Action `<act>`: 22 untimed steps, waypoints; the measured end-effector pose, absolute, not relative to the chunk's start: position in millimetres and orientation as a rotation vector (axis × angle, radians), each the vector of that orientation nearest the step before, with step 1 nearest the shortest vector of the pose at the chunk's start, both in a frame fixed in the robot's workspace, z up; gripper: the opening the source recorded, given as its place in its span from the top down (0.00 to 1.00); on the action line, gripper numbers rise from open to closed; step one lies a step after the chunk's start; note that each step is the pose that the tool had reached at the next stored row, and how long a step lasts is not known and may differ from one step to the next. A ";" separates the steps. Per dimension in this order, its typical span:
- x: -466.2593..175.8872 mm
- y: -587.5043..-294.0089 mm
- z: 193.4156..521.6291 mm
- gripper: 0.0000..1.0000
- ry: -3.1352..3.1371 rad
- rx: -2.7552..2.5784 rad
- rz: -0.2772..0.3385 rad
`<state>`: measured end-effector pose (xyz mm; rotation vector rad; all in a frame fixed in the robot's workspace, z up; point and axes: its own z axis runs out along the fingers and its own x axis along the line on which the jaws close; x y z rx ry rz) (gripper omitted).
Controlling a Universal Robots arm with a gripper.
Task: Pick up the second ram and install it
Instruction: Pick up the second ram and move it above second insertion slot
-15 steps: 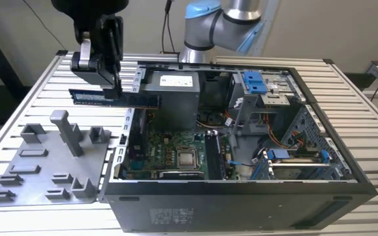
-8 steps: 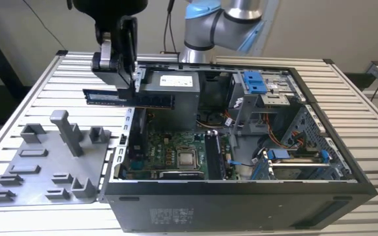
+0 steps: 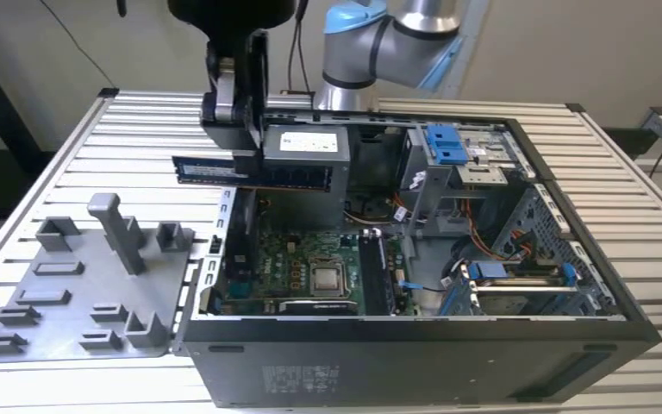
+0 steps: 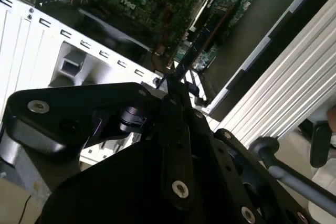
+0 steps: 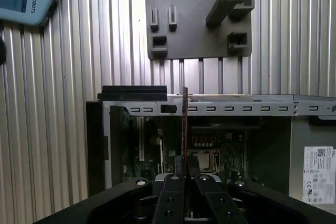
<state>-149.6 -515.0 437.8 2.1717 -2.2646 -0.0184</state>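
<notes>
— Where does the second ram [image 3: 290, 175] sit, and what has hold of it?

— The pincer [image 3: 241, 153] is clamped on its upper edge. The stick hangs level above the computer case's [image 3: 423, 345] wall at the exterior view's left, part over the case and part over the slatted worktop [image 3: 66, 172]. In the first wrist view it shows edge-on, the second ram [image 5: 185, 124] rising straight out of the pincer [image 5: 185, 174]

— How should the arm carry this step well?

— Judging from the layout, the stick should stay level and untwisted and keep clear of the power supply [image 3: 308, 142] just behind it. Its long edge should run parallel to the dark memory slots [image 3: 372, 272] beside the processor socket [image 3: 328, 278]. A tilted board would likely catch on one end

— And what do the containers hold?

— The case holds the green motherboard [image 3: 296, 259], the power supply, blue drive caddies [image 3: 446, 142] at the far right and loose cables [image 3: 486, 250]. The grey tray [image 3: 66, 319], at the exterior view's left, carries upright holder blocks [image 3: 118, 233]
</notes>
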 end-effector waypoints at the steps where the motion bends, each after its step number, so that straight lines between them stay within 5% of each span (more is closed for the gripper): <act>1: -146.5 -515.0 437.8 0.87 -2.264 2.172 -0.019; 22: -77.3 -515.0 437.8 0.87 -2.260 2.167 -0.029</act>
